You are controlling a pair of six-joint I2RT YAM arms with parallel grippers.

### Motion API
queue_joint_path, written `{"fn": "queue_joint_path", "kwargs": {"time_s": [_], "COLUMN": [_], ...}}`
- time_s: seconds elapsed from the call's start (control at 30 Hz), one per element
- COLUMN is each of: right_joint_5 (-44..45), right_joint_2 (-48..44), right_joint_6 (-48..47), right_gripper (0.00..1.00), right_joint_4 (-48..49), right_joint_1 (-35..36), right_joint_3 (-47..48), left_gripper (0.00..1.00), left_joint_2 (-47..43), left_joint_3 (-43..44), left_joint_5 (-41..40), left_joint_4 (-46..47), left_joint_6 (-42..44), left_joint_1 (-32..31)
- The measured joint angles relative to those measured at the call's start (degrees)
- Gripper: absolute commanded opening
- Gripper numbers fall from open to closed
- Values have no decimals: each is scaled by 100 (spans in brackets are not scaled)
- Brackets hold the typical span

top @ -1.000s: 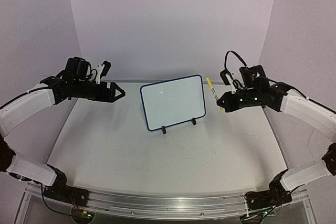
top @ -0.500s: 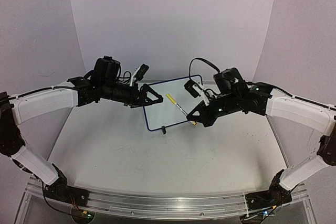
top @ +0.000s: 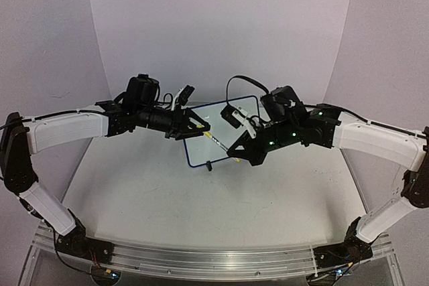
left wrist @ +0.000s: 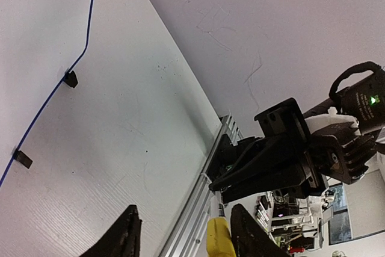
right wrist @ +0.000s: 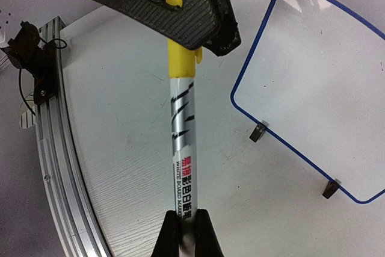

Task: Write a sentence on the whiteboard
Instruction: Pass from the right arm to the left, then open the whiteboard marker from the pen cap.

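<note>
The whiteboard (top: 200, 152) stands tilted at the back middle of the table, blue-rimmed, also seen in the right wrist view (right wrist: 319, 88) and the left wrist view (left wrist: 36, 40). No sentence shows on the parts in view. My right gripper (top: 234, 149) (right wrist: 186, 215) is shut on the silver barrel of a whiteboard marker (right wrist: 182, 142), holding it in the air in front of the board. The marker's yellow cap (right wrist: 179, 61) (left wrist: 218, 239) lies between the jaws of my left gripper (top: 201, 127) (left wrist: 185, 209). Those jaws stand apart, the cap against one finger.
Two black clip feet (right wrist: 258, 132) hold the board's lower edge. An aluminium rail (top: 201, 259) runs along the table's near edge. White backdrop walls close in the back and sides.
Both arms have swung in from the sides to meet in front of the board. The left jaws have come around the marker's cap and narrowed.
</note>
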Motion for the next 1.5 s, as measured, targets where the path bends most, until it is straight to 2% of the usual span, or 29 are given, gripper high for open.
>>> {"fn": "queue_joint_path", "kwargs": {"time_s": [0.27,0.37,0.4,0.47,0.53,0.7,0.8,1.07,1.23,1.5], "right_joint_5": [217,290,310,329,325,217,58,-359,-546,-790], "right_joint_2": [79,121,121,121,120,88,-78,-423,-508,-325], "right_joint_6": [-116,-150,-146,-93,22,582,1042,2244,3194,4060], "right_gripper": [0,1,7,33,48,79,87,98,98,96], "right_joint_4": [-41,-50,-50,-38,64,785,1362,3091,4520,5724], "right_joint_1": [3,5,7,16,20,12,-42,-279,-336,-336], "right_joint_3": [43,43,43,40,14,-196,-632,-1588,-2207,-2229], "left_gripper": [2,0,0,0,0,0,0,0,0,0], "left_joint_2": [12,12,12,12,10,-147,-471,-1366,-1301,-819], "left_joint_3": [-5,-25,-48,-108,-195,-740,-1211,-2355,-2674,-2695], "left_joint_5": [137,201,203,223,214,-106,-415,-1216,-1271,-977], "left_joint_4": [81,165,182,270,395,886,1187,2907,3826,4582], "left_joint_6": [-161,-209,-235,-295,-364,-573,-705,-1114,-1294,-1431], "left_joint_1": [-1,-11,-11,-10,-2,0,9,116,114,114]}}
